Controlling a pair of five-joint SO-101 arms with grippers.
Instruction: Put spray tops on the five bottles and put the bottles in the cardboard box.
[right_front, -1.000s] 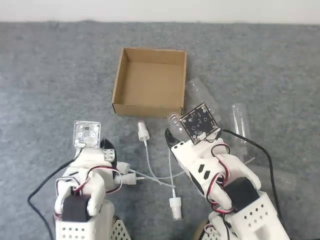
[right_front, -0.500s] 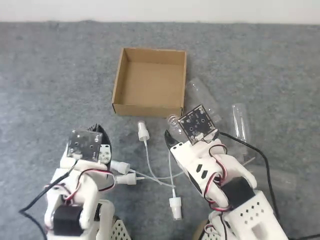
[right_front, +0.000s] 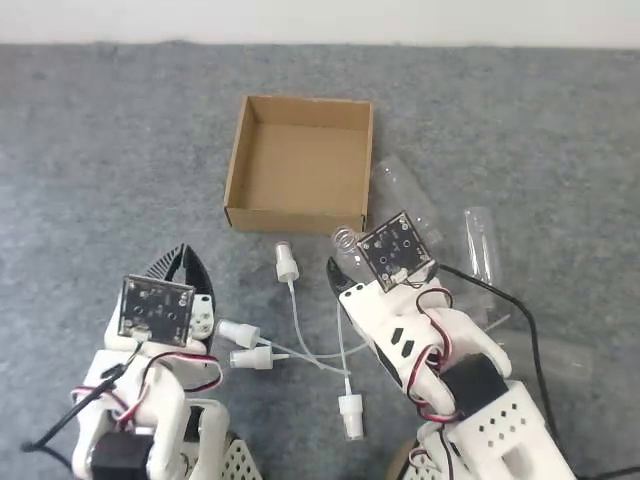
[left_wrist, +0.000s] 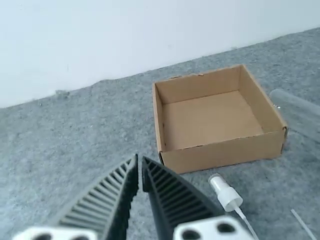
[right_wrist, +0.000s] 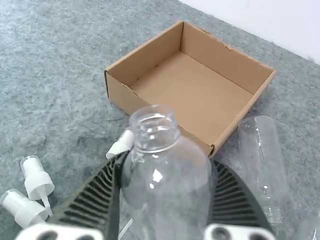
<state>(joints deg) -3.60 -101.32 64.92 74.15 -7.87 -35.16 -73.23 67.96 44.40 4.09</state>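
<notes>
My right gripper (right_front: 350, 260) is shut on a clear open-necked bottle (right_wrist: 162, 165), held just off the near right corner of the cardboard box (right_front: 295, 217). The bottle's neck (right_front: 345, 240) points toward the box (right_wrist: 200, 85), which holds nothing. My left gripper (right_front: 184, 256) hangs shut near the left of the table, and nothing is between its fingers (left_wrist: 165, 192). One white spray top (right_front: 287, 262) lies in front of the box, and it appears in the left wrist view as a spray top (left_wrist: 225, 192). Two spray tops (right_front: 240, 333) lie right of my left gripper.
A further spray top (right_front: 351, 415) lies near the front edge between the arms. Clear bottles lie right of the box: one (right_front: 400, 190) against its right wall, one (right_front: 480, 245) farther right, and one (right_front: 560, 355) beside the right arm. Grey carpet covers the table.
The left arm has drawn back and swung left, away from the two spray tops, with its gripper lifted and pointing at the far side. The right arm has held the bottle nearly still.
</notes>
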